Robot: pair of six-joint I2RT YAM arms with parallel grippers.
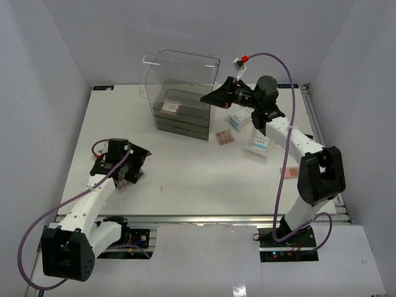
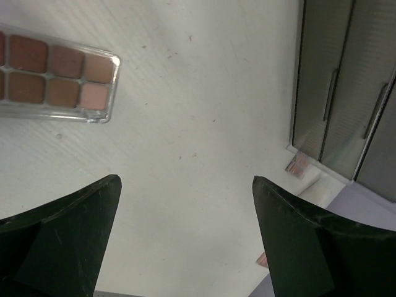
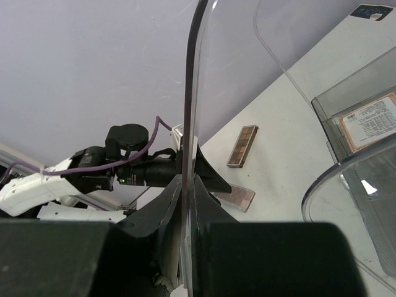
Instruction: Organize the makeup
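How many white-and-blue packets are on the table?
2. The far packet lies right of the clear box, partly under the right arm. The near packet lies right of a small palette. The arm may hide more.

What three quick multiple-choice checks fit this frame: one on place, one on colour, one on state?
1. Where does the rectangular clear-cased makeup palette in the left wrist view lie?
A. flat on the white table
B. stacked on another palette
C. propped against a wall

2. What colour are its pans?
A. blues
B. browns and pinks
C. greens

3. What state is the right tool in?
A. open, empty
B. shut on nothing
C. shut on the wall of the big clear plastic box

Answers:
1 A: it rests flat on the table, ahead of the open left tool.
2 B: every pan in view is a brown or pink tone.
3 C: the right wrist view shows the fingers pinching the clear wall's edge.
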